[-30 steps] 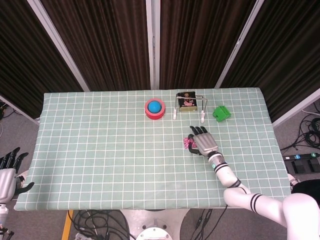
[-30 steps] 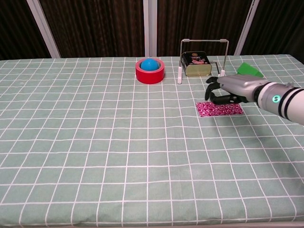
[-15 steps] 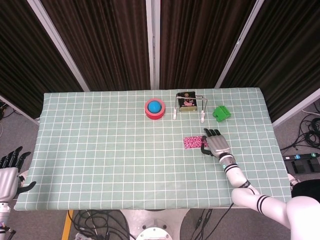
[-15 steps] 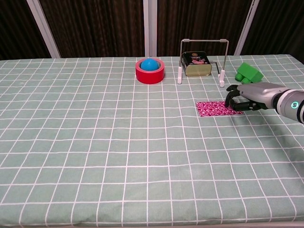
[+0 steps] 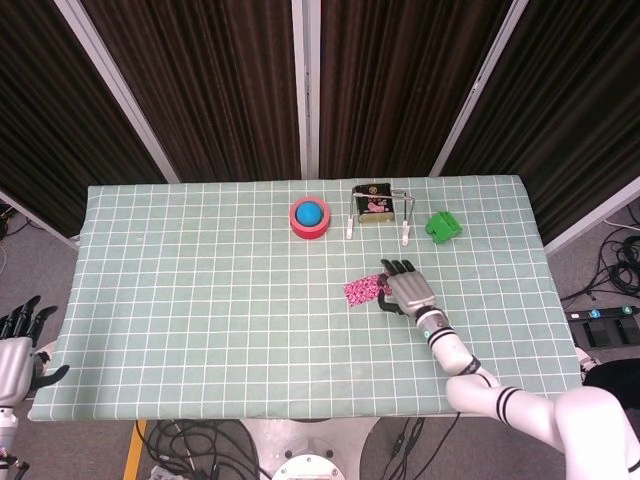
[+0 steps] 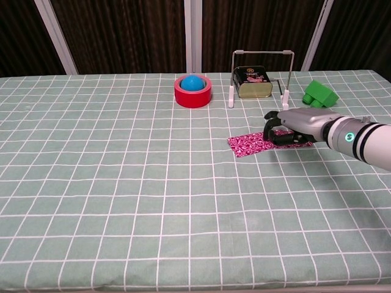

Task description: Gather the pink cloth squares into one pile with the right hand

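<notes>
The pink patterned cloth (image 5: 360,291) lies on the green checked tablecloth (image 5: 200,300), right of centre. In the chest view the pink cloth (image 6: 249,144) reaches from left of my right hand to under it. My right hand (image 5: 406,290) lies palm down on the cloth's right end, fingers curled onto it and pressing it flat on the table. The chest view shows the right hand (image 6: 292,127) low over the table. I cannot tell how many squares make up the cloth. My left hand (image 5: 18,348) hangs off the table's near left corner, fingers apart and holding nothing.
At the back stand a red tape roll with a blue ball (image 5: 310,217), a tin inside a wire frame (image 5: 375,205) and a green block (image 5: 441,226). The same tin (image 6: 252,82) and green block (image 6: 320,93) sit just behind my right hand.
My right hand swung right off the cloth's middle to its right end, then came back left. The cloth slid left with it and now sticks out further left.
</notes>
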Action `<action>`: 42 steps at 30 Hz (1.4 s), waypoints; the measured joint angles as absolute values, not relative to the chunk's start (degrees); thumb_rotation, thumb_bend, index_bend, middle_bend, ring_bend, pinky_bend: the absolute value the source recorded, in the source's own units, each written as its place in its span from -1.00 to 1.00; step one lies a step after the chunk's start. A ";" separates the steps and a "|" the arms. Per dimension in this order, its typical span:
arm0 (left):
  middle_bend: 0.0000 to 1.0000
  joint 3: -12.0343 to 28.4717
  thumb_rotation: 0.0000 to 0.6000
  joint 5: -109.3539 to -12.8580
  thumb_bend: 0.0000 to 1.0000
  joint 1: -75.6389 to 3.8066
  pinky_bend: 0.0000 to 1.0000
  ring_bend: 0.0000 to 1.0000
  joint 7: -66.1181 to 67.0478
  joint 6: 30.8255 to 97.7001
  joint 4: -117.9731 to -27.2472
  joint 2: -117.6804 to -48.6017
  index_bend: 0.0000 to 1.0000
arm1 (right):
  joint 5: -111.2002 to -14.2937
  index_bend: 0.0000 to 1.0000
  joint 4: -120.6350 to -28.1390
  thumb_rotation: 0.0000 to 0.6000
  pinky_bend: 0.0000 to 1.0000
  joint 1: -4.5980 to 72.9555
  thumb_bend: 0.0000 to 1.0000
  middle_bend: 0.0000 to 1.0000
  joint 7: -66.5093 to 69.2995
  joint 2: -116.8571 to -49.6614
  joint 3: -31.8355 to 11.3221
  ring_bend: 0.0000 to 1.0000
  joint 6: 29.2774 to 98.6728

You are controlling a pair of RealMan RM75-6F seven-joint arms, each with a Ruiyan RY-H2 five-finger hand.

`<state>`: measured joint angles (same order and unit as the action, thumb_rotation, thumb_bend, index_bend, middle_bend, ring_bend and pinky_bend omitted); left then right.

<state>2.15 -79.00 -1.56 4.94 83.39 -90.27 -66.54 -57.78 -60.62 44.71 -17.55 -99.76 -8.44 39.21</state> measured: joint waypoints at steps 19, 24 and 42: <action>-0.68 1.77 1.00 -79.27 -0.84 -0.66 -0.71 -0.78 3.13 83.85 -88.59 -67.03 -0.56 | -57.85 -0.45 -63.70 -0.70 -1.00 45.87 0.26 -1.00 -19.39 -98.99 -8.93 -1.00 41.32; -0.68 1.84 1.00 -79.51 -0.84 -0.82 -0.71 -0.78 3.37 83.80 -88.71 -67.15 -0.56 | -55.45 -0.46 -61.86 -0.71 -1.00 45.58 0.27 -1.00 -19.29 -98.12 -9.37 -1.00 40.60; -0.67 2.24 1.00 -79.30 -0.84 -1.15 -0.71 -0.78 4.78 83.57 -89.99 -66.72 -0.56 | -57.18 -0.46 -61.04 -0.69 -1.00 44.99 0.27 -1.00 -17.71 -98.24 -7.42 -1.00 38.84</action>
